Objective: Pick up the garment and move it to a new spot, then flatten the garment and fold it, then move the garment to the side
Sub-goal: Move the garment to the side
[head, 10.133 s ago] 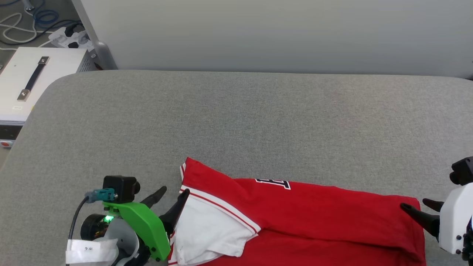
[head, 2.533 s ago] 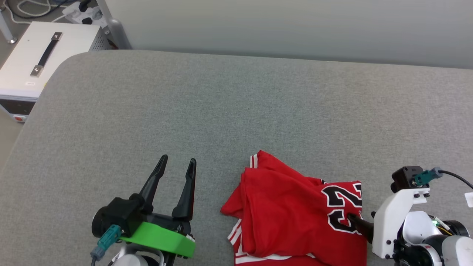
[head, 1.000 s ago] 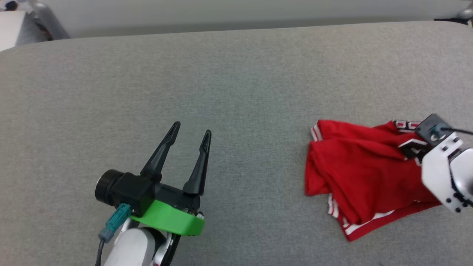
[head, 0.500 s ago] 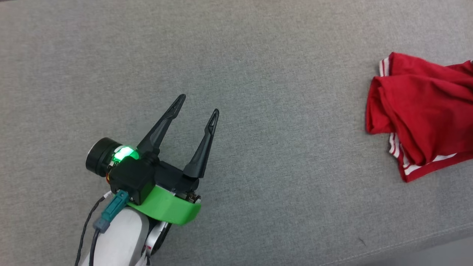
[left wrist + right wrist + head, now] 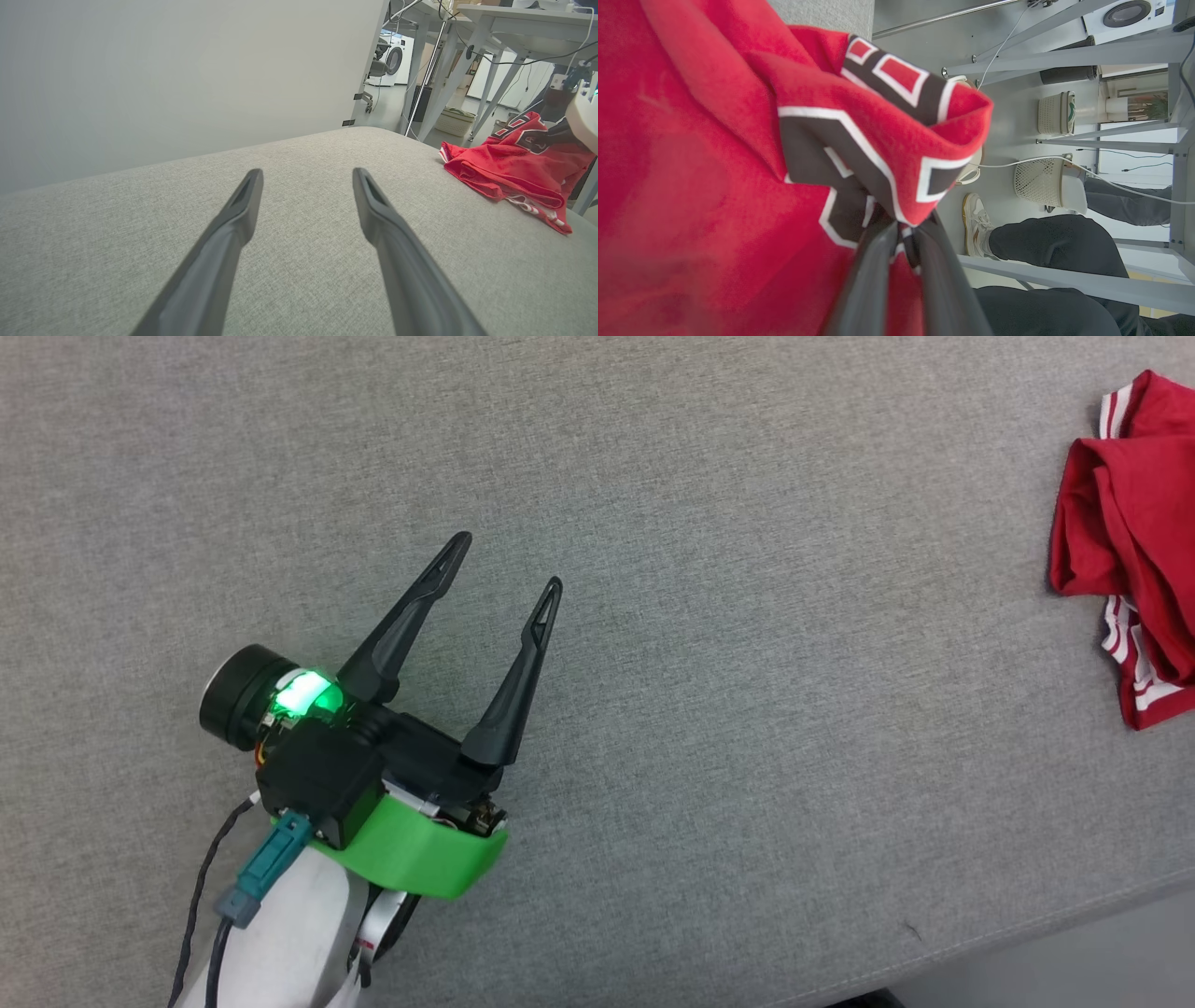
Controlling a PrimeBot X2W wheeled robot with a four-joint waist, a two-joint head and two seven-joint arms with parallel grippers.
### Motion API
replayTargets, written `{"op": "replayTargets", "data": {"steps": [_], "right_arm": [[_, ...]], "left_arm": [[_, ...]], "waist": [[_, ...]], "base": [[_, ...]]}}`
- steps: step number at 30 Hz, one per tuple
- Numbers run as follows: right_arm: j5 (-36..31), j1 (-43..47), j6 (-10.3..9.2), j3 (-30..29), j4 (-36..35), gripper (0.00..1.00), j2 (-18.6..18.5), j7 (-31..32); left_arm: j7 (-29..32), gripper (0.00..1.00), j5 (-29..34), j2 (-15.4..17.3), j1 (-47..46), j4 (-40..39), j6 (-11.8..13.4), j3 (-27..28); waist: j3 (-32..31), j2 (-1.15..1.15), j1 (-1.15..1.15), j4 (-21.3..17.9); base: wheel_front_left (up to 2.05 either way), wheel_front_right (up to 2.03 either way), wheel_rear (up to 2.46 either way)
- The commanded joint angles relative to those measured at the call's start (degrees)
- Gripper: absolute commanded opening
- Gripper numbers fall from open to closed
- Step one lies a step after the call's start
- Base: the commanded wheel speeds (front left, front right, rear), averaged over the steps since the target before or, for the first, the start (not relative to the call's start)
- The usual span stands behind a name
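Observation:
The garment, a red jersey with striped trim, lies bunched at the far right of the grey padded table. In the right wrist view my right gripper is shut on a fold of the garment at its black-and-white lettering. My left gripper hovers open over bare table at the left, well apart from the cloth. The left wrist view looks past the open left gripper to the garment at the table's end, its raised part held at the right arm's white wrist.
The table's front edge runs across the lower right. A pale wall backs the table. Beyond the table's end stand metal table legs, white baskets, and a person's dark-trousered legs with a white shoe.
The head view has swung and dropped. The garment, held by my right gripper, has travelled further right, away from my left gripper. The left gripper stays open.

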Motion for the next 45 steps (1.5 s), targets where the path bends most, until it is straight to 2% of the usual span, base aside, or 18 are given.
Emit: {"op": "replayTargets", "data": {"steps": [1, 6, 7, 8, 16, 26, 32, 36, 45], "right_arm": [[-0.7, -1.4, -0.11, -0.5, 0.9, 0.00, 0.5, -1.0], [-2.2, -2.9, -0.11, -2.6, 4.3, 0.00, 1.4, -2.8], [-2.8, -3.3, -0.11, -3.3, 5.0, 0.79, 1.6, -3.7], [-3.0, -3.5, -0.11, -3.7, 5.6, 1.00, 1.8, -4.2], [-4.7, -4.4, -0.11, -4.7, 6.8, 1.00, 3.5, -7.9], [2.1, -2.7, -0.11, -4.1, -1.8, 1.00, 8.9, -12.7], [6.7, 4.0, -0.11, -6.3, -11.3, 1.00, 15.5, -17.0], [9.5, 11.6, -0.11, -9.8, -17.2, 1.00, 21.6, -21.9], [13.1, 29.0, -0.11, -15.1, -26.3, 1.00, 35.6, -27.8]], "left_arm": [[-0.3, 1.00, 0.3, 0.2, -0.9, -0.3, -0.2, 0.0], [-0.3, 1.00, 0.2, -0.1, -0.6, -0.3, -0.2, 0.0], [-0.3, 1.00, 0.2, -0.2, -0.6, -0.2, -0.2, 0.0], [-0.3, 1.00, 0.1, -0.3, -0.6, 0.0, -0.2, 0.0], [-0.3, 1.00, -1.2, -3.0, 0.8, 1.7, -0.2, 1.1], [-0.3, 1.00, -3.1, -6.9, 4.9, 5.2, -0.2, 5.3], [-0.3, 1.00, -4.6, -9.1, 8.9, 7.2, -0.2, 9.3], [-0.3, 1.00, -4.8, -9.8, 11.9, 7.6, -0.2, 11.4], [-0.3, 1.00, -5.9, -10.8, 16.1, 10.9, -0.2, 14.4]], "waist": [[0.0, 0.00, -0.01, 0.5], [-0.1, 0.00, -0.01, 1.4], [-0.3, 0.00, -0.01, 1.6], [-0.5, 0.00, -0.01, 1.8], [-5.7, 0.00, -0.01, 3.3], [-16.7, 0.00, -0.01, 7.4], [-22.7, 0.00, -0.01, 10.2], [-25.9, 0.00, -0.01, 12.2], [-29.8, 0.00, -0.01, 16.0]], "base": [[0.00, 0.00, 0.00], [0.00, 0.00, 0.00], [0.00, 0.00, 0.00], [0.00, 0.00, 0.00], [0.00, 0.00, 0.00], [0.00, 0.00, 0.00], [0.00, 0.00, 0.00], [0.00, 0.00, 0.00], [0.00, 0.00, 0.00]]}}
